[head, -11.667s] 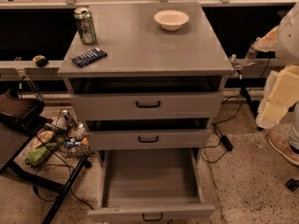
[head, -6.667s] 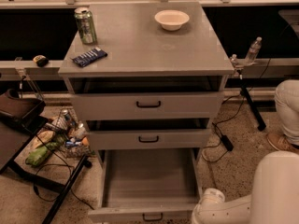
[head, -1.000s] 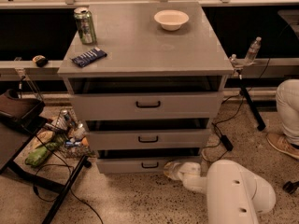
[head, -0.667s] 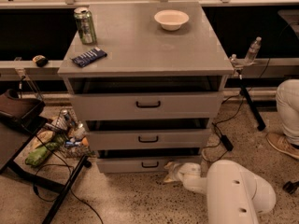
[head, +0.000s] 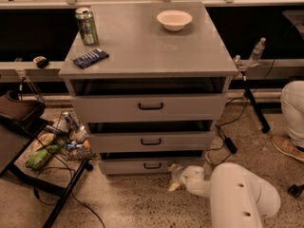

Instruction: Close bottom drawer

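White two-finger gripper (head: 171,176) low over speckled floor (head: 123,203), at end of white arm (head: 237,196) reaching in from right. Fingers (head: 173,186) seem spread apart, grasping nothing. Grey bottom drawer (head: 124,166) with small black bar handle (head: 152,165) just left of fingers, pushed in beneath middle drawer (head: 190,140). Green can (head: 87,26), white bowl (head: 174,19) and blue packet (head: 90,58) on grey cabinet top (head: 142,46), far above fingers.

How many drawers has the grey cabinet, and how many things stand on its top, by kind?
Grey cabinet drawers: 3
Green drink can: 1
White round bowl: 1
Dark blue flat packet: 1
Total: 6
Gripper: low, beside the bottom drawer's right end.
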